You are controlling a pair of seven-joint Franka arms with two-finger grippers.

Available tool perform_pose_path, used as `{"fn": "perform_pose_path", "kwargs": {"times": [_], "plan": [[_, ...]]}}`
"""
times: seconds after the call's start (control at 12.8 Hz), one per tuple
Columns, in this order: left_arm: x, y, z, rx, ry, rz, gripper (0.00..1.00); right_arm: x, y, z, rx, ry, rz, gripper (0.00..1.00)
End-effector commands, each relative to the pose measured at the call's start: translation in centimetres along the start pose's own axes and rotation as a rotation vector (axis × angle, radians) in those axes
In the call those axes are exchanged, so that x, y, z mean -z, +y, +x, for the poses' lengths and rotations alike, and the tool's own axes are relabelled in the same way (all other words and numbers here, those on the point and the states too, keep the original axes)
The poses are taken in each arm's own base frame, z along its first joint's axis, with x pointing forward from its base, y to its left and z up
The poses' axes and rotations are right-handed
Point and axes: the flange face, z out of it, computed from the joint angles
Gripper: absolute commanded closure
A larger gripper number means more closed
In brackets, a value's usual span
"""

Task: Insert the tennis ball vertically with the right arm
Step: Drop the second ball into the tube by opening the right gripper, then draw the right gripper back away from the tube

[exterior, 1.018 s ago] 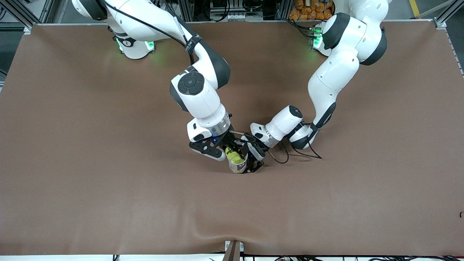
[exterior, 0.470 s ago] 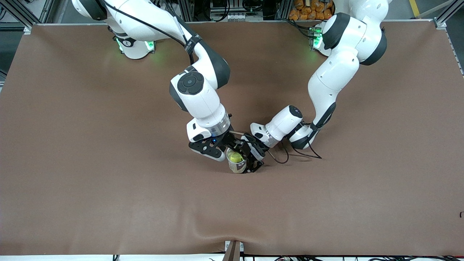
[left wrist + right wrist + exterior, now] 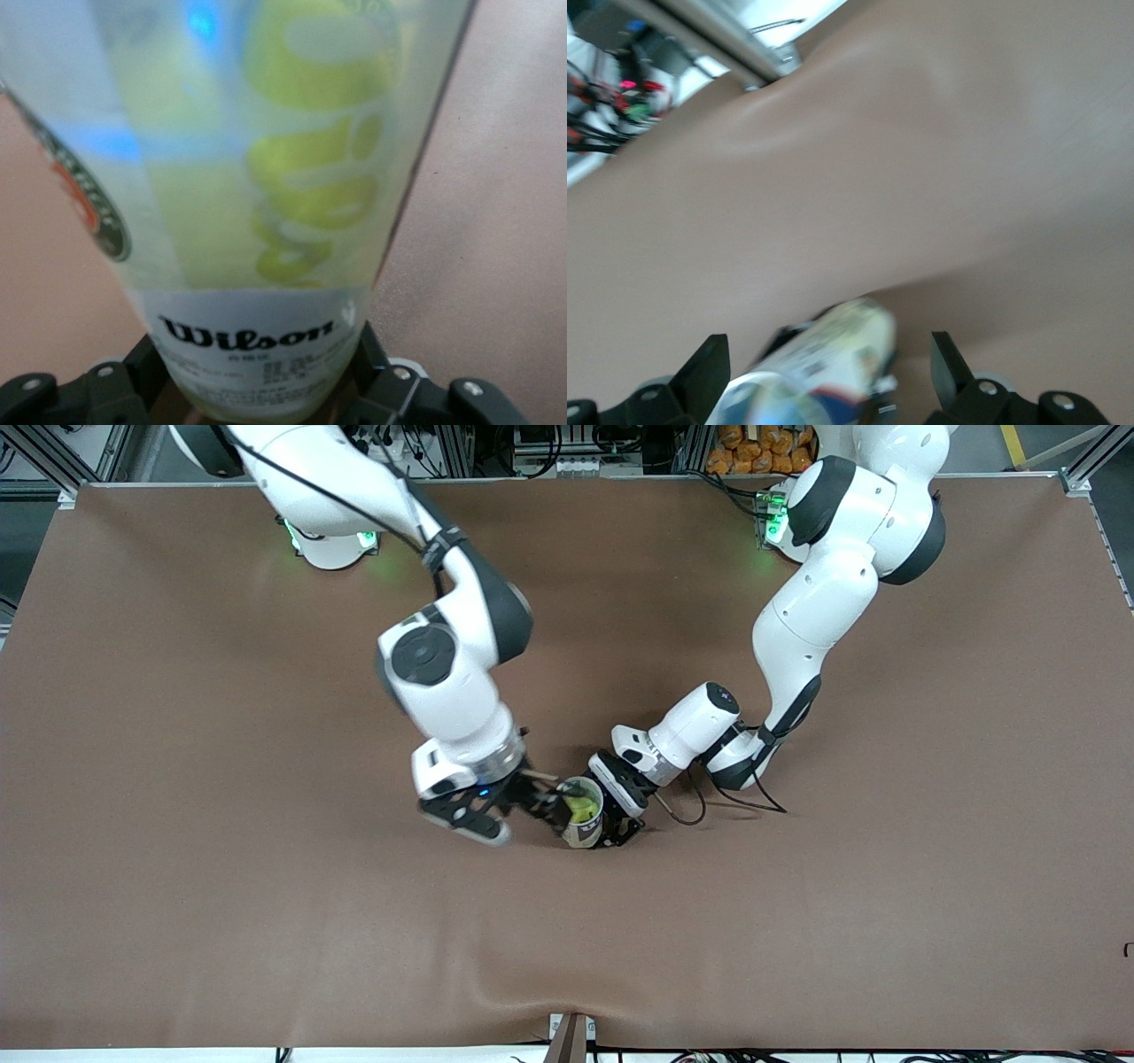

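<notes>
A clear Wilson tennis-ball can (image 3: 582, 825) stands upright in the middle of the brown table. A yellow-green tennis ball (image 3: 582, 807) sits inside it, just below the open rim. My left gripper (image 3: 613, 825) is shut on the can's lower body; the left wrist view shows the can (image 3: 266, 230) between its fingers, with yellow balls (image 3: 310, 177) inside. My right gripper (image 3: 542, 801) is open and empty, just beside the can's rim toward the right arm's end. In the right wrist view the can (image 3: 824, 359) shows between the spread fingers (image 3: 709, 367).
The brown cloth (image 3: 266, 912) covers the whole table and bulges into a wrinkle near the front edge (image 3: 532, 979). A black cable (image 3: 709, 808) loops on the table by the left wrist. A bracket (image 3: 571, 1036) sits at the front edge.
The ball, held at the can's mouth by the right gripper, has dropped inside the can. The right gripper has let go and moved off toward the right arm's end. The left arm has not moved.
</notes>
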Motion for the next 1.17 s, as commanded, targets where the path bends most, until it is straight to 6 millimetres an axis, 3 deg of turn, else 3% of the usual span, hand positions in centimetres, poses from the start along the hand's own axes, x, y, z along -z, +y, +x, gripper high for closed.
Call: {"fn": "perform_pose_path", "kwargs": {"times": [0.0,0.16,0.23,0.39,0.78,1.02,1.1], "plan": [[-0.3,0.2,-0.6,-0.017,-0.005,-0.010,0.13,2.8,5.4,4.9,0.122,-0.054,-0.068,0.00],[-0.2,-0.1,-0.5,-0.015,-0.003,-0.007,0.08,3.3,9.4,7.4,0.199,-0.070,-0.091,0.00],[-0.2,-0.1,-0.5,-0.015,-0.003,-0.007,0.00,3.6,11.3,7.8,0.246,-0.085,-0.104,0.00],[-0.2,-0.1,-0.4,-0.021,-0.002,-0.008,0.00,4.9,14.4,8.0,0.305,-0.105,-0.118,0.00],[1.3,-2.1,-1.0,-0.056,0.008,-0.024,0.00,10.3,24.3,6.6,0.386,-0.159,-0.147,0.00],[1.8,-1.7,-0.9,-0.026,0.017,-0.048,0.00,13.9,31.1,8.3,0.381,-0.253,-0.176,0.00],[2.2,-2.3,-1.1,-0.041,0.017,-0.046,0.00,15.7,33.4,9.0,0.378,-0.268,-0.176,0.00]]}}
